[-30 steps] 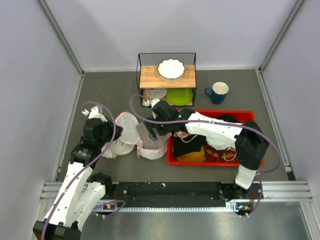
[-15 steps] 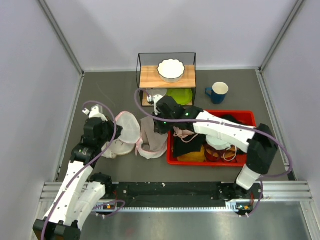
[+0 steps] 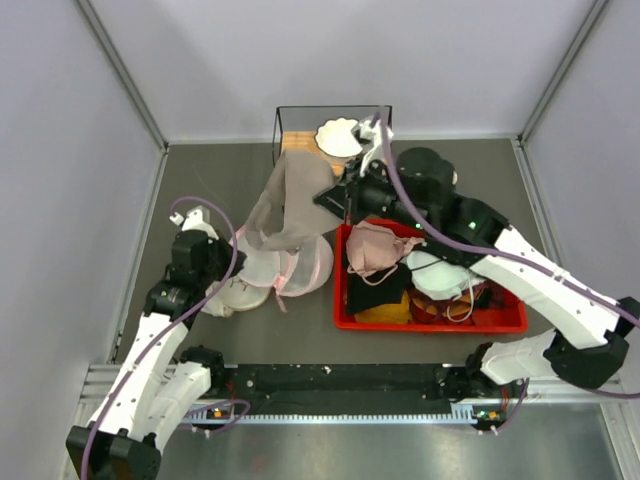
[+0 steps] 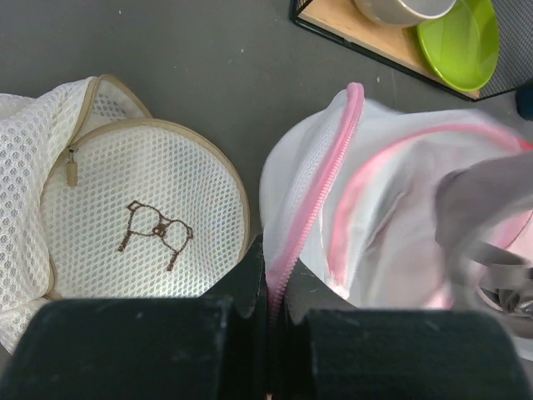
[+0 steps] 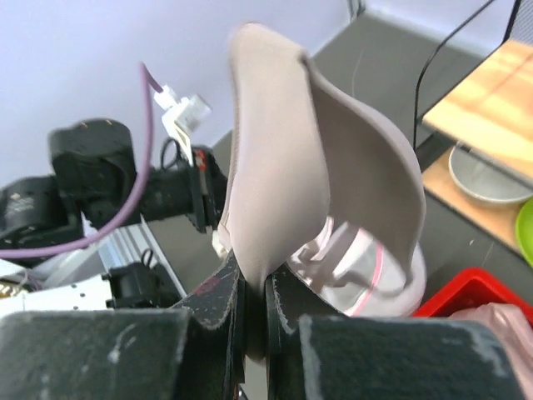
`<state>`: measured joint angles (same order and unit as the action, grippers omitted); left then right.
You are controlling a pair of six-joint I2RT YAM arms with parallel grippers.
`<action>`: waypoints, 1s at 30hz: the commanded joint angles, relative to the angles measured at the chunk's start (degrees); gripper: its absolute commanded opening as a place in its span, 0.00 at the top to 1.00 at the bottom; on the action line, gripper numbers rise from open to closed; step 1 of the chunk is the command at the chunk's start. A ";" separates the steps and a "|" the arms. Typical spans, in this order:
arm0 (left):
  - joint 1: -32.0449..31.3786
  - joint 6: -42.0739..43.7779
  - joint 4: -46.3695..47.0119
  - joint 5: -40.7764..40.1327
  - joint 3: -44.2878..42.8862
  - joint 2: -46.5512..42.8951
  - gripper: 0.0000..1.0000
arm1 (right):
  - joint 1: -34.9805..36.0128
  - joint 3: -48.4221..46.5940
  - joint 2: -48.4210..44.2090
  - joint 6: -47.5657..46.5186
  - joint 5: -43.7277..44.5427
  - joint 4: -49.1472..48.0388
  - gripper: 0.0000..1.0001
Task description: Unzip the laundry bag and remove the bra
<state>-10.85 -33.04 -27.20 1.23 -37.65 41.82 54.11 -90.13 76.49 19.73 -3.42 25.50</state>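
Most of the job looks done: bag [image 4: 391, 208] unzipped, left gripper [image 4: 271, 283] clamped on its rim, right gripper [image 5: 254, 292] pinching the bra [image 3: 290, 200] above the bag, lower end seemingly trailing inside; pulling clear remains.

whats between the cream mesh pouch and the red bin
The laundry bag lies between them, as the top view shows; the right gripper holds the bra up above it.
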 commanded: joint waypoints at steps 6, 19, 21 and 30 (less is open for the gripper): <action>0.31 0.87 0.75 0.52 -3.48 0.45 1.00 | -1.02 -0.75 -8.10 -1.35 11.32 -7.66 1.00; 0.31 1.40 1.45 1.13 -12.36 0.89 1.00 | -6.64 10.30 -22.78 -3.47 30.48 11.47 1.00; 0.31 1.31 2.32 2.01 -12.89 2.11 1.00 | -6.73 11.81 -24.71 -1.37 31.98 14.39 1.00; 0.31 -0.89 3.65 3.95 -11.22 3.09 1.00 | -6.82 20.24 -28.23 10.58 31.55 27.15 1.00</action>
<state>-10.85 -33.08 -26.33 4.08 -48.97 46.15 47.70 -72.14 50.26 23.27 26.98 47.18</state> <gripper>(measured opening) 0.027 0.046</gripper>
